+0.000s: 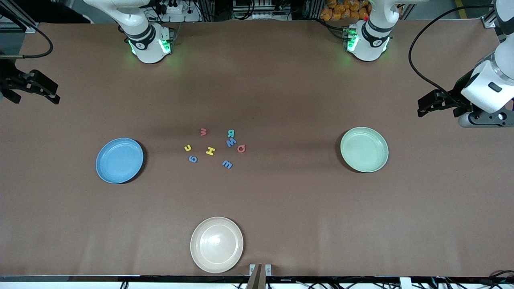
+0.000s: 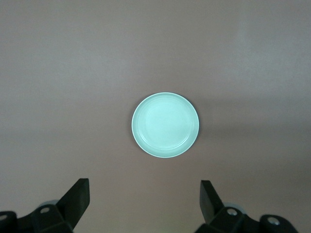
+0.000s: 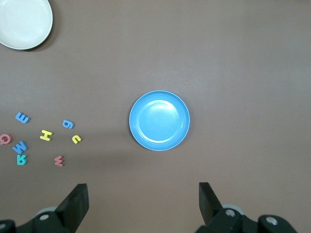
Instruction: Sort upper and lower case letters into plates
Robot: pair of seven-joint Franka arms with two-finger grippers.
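Note:
Several small letters lie loose mid-table: red w, teal R, blue M, red Q, yellow H, blue E. The right wrist view shows them too, such as the yellow H. The sky blue plate sits toward the right arm's end, the mint green plate toward the left arm's end; both hold nothing. My left gripper hangs open high over the table's edge at its end. My right gripper hangs open likewise at its end.
A cream-white plate sits near the front camera's edge of the table, nearer to the camera than the letters. A brown cloth covers the table. A small clamp stands at that edge.

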